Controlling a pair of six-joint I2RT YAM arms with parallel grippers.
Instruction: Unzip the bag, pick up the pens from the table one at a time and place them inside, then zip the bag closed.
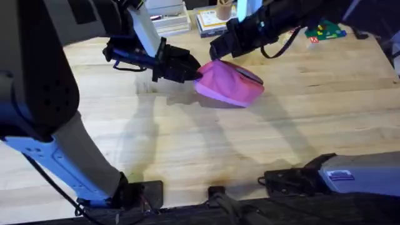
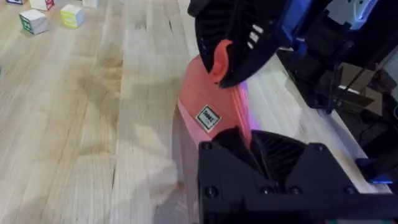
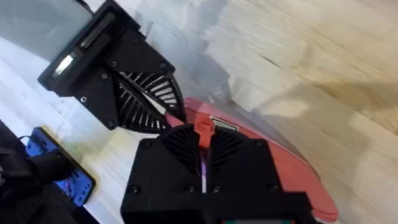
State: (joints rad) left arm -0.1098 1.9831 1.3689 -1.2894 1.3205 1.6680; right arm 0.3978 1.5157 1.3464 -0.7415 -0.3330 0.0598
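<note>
Wide light wooden plank table, bright-pink oblong fabric pouch with orange-red zipper held up above its far middle, black left gripper clamped on the pouch's left end, black right gripper pinched its orange-red zipper tab at the top edge.

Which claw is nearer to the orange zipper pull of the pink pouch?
Right. The right claw is shut on the zipper pull at the pink pouch's top edge. The left claw grips the pouch's end, beside the pull.
</note>
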